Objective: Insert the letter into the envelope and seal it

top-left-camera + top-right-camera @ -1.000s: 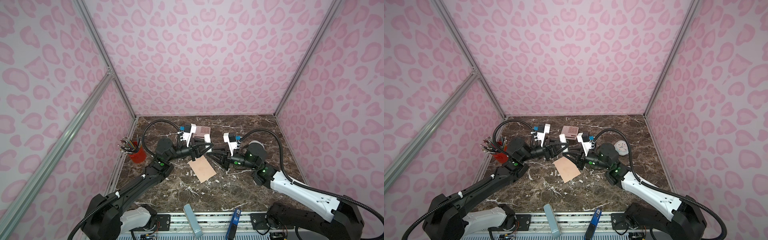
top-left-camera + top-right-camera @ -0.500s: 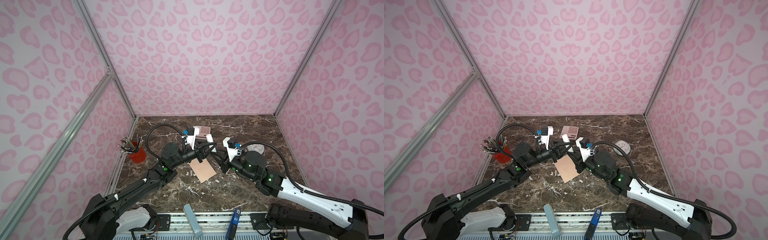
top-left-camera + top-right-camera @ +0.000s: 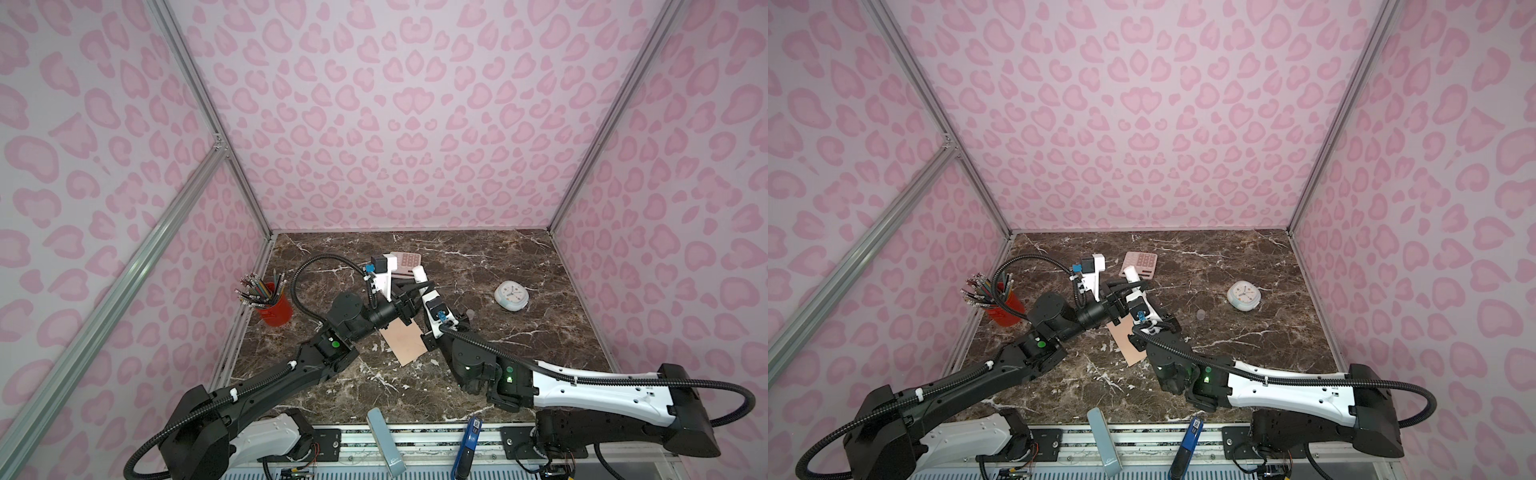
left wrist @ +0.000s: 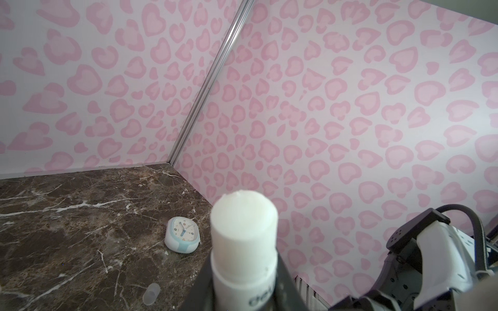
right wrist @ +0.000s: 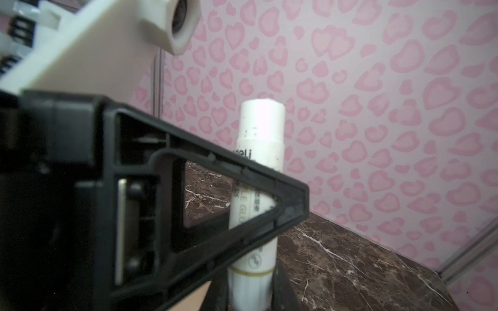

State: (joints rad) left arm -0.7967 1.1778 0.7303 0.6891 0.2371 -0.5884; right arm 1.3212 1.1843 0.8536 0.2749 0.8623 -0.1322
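**Glue stick now upright, gripped by both pincers over the envelope**

Nearest us, the envelope (image 3: 405, 345) lies flat on the tabletop (image 3: 540, 291), peach side up, just where it lay a second ago. Its far end, where the flap would be, is hidden beneath the pincers. We see no letter in any view. We judge it is already inside, though we cannot confirm that.

Just beyond comes the change. A second ago the two arms met from left and right, high over the envelope's far end. Since then the right arm has swung in toward the middle and turned its wrist. The glue stick (image 3: 419, 275) now stands upright with its bare white tip on top.

The right pincer (image 5: 252, 293) is clenched on the foot of the tube. The left pincer (image 4: 244, 290) is clenched on its middle, and one of its fingers (image 5: 242, 194) crosses the tube in the right wrist view. The cap (image 3: 469, 312) lies on the tabletop just right of them, apart from the stick.

With both ends gripped, we read this as winding the glue out or passing the stick across. The flap is not yet glued, so sealing is still ahead.

Farther right sits a clock (image 3: 512, 296), uncovered now that the right arm has moved in. At the left stands a red pencil cup (image 3: 274, 316). Farthest is the pink calculator (image 3: 409, 261), untouched.
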